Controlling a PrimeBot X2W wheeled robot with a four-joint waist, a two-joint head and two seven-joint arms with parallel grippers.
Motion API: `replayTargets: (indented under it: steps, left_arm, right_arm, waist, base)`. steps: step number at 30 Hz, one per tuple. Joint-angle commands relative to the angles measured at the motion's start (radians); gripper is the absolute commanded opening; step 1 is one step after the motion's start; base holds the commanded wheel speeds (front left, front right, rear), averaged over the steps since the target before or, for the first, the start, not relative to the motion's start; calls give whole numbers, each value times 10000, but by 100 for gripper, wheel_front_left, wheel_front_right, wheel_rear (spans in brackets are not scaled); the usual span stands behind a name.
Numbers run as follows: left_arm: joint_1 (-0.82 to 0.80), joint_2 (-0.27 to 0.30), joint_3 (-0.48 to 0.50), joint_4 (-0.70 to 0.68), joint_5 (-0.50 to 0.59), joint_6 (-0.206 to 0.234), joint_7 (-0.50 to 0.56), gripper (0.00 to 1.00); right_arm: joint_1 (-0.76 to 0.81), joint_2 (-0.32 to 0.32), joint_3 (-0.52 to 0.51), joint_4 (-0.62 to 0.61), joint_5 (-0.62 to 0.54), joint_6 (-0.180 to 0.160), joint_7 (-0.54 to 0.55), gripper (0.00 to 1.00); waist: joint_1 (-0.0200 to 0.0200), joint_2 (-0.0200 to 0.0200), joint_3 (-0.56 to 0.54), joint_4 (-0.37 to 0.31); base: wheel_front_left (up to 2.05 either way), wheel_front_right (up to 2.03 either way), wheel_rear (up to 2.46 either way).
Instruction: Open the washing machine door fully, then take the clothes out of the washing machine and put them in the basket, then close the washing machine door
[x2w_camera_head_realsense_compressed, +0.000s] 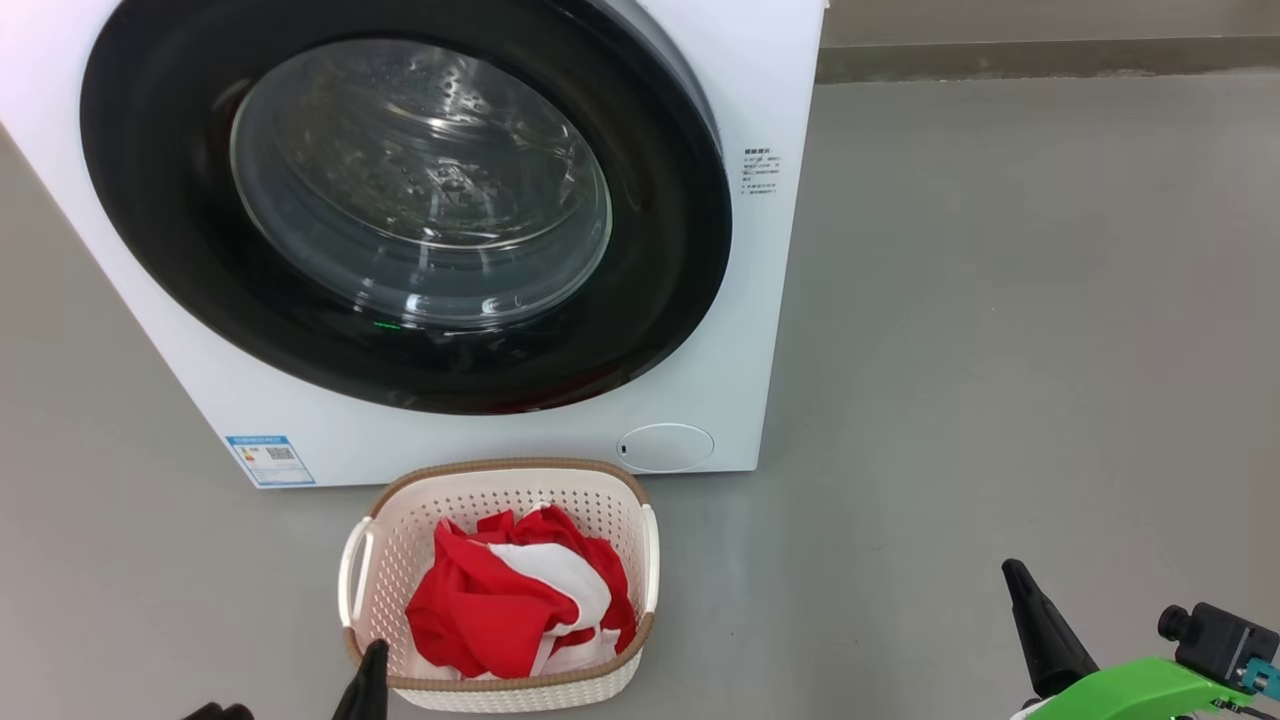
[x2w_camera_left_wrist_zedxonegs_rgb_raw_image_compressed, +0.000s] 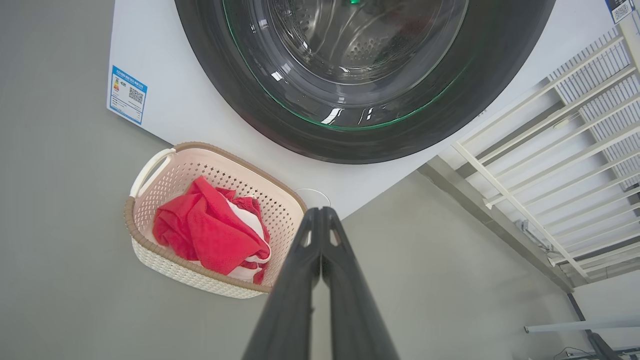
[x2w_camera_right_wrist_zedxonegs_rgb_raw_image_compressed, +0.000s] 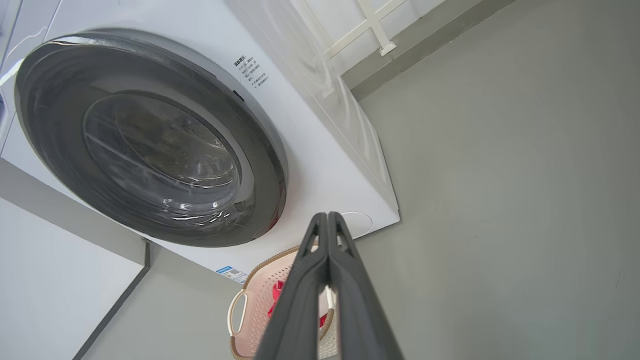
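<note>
- Seemingly the task is at its last step: the washing machine door (x2w_camera_head_realsense_compressed: 410, 200) lies flat against the front of the washing machine (x2w_camera_head_realsense_compressed: 760, 330). The red and white clothes (x2w_camera_head_realsense_compressed: 500, 600) sit heaped in the basket (x2w_camera_head_realsense_compressed: 500, 468).
- The basket stands on the grey floor (x2w_camera_head_realsense_compressed: 1000, 350) just in front of the machine, below the door and beside the small round flap (x2w_camera_head_realsense_compressed: 665, 447).
- The left gripper (x2w_camera_left_wrist_zedxonegs_rgb_raw_image_compressed: 320, 212) has its fingers pressed together on nothing. In its wrist view the tips point toward the flap, with the basket just beside them on that view's left and the door above, apart from them.
- The right gripper (x2w_camera_right_wrist_zedxonegs_rgb_raw_image_compressed: 327, 217) is likewise closed and empty. In the head view it sits low on the robot's right, well apart from both door and basket.
- What is left, in my judgement, is to confirm the latch by checking that the black rim sits flush all round.
- A grey edge shows at the rim's upper right in the head view. Whether it is a gap or the door's own thickness I cannot tell.
- If a push is needed, closed fingertips belong on the rim, not on the glass bowl.
</note>
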Motion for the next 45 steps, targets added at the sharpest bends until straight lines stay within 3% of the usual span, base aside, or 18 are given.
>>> replayTargets:
  steps: [1, 45]
  left_arm:
    - [-422, 54, 274, -187, -269, -162, 60, 0]
    - [-1145, -222, 1460, 185, -4721, -1088, 1103, 0]
  right_arm:
    - [-536, -166, 31, -214, 328, -5, 45, 0]
    - [-1290, -264, -310, -69, 5119, -9, 772, 0]
  waist:
    - [-1, 0, 3, -3]
    - [-1, 0, 100, -100]
  base:
    - [0, 0, 0]
    - [0, 0, 0]
